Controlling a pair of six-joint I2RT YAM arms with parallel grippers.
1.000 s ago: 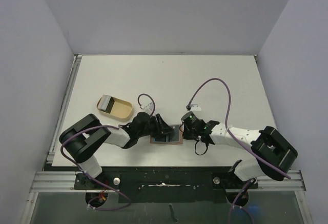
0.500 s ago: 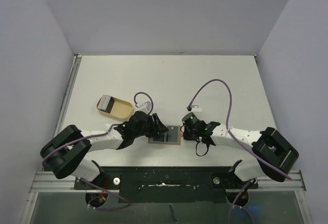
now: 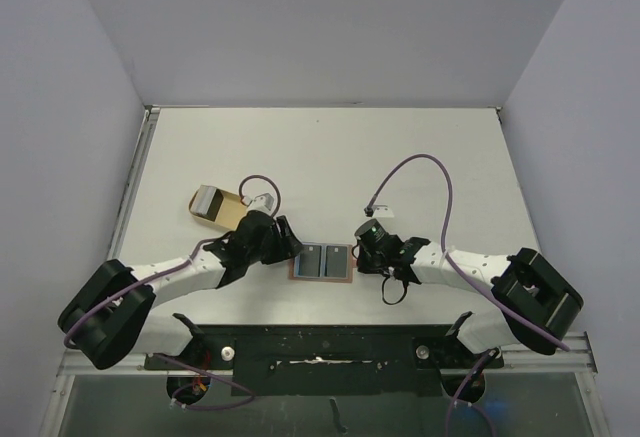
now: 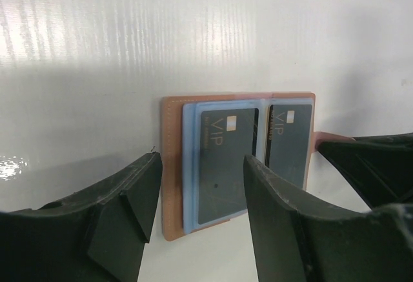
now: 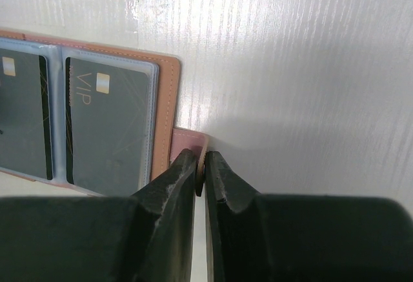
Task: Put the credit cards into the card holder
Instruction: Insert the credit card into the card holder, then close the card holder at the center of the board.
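The card holder (image 3: 323,261) lies open and flat near the table's front edge, reddish-brown with pale blue-edged pockets. Each of its two pockets holds a dark grey credit card, one on the left (image 4: 227,159) and one on the right (image 4: 287,141). Just left of the holder, my left gripper (image 3: 287,241) stands open and empty, its fingers (image 4: 126,208) short of the holder's near edge. On the holder's right side, my right gripper (image 3: 359,257) is shut on the small pink closing tab (image 5: 193,141), and the same two cards (image 5: 110,127) show beside it.
A pale tan case (image 3: 228,210) with one rounded end lies at the left, behind my left arm, with a grey-white card (image 3: 208,200) at its square end. A purple cable (image 3: 430,182) loops above the right arm.
My left gripper has drawn back to the left, off the card holder, and opened wider, with its arm swinging out leftward. The right gripper has kept its hold on the tab.
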